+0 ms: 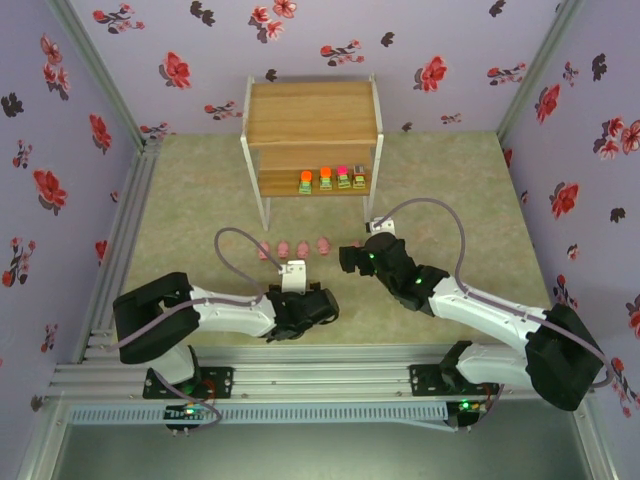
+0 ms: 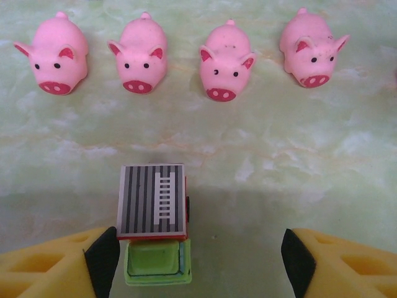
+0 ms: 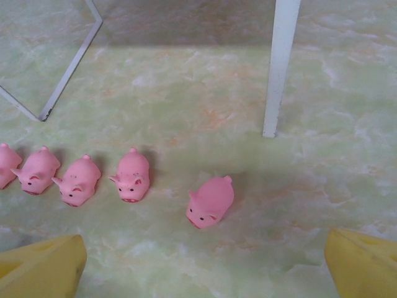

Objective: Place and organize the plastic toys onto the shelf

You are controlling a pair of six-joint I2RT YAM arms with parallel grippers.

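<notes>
Facing pigs (image 2: 224,62) beyond striped toy (image 2: 152,202)

Four blocky toys (image 1: 330,180) stood side by side on the lower tier of the wooden shelf (image 1: 312,115). In front, four pink pigs (image 2: 226,62) sat in a row, a fifth pig (image 3: 211,202) slightly apart (turned askew). Nearer stood a grey-striped block (image 2: 153,202) with a green base.
</notes>
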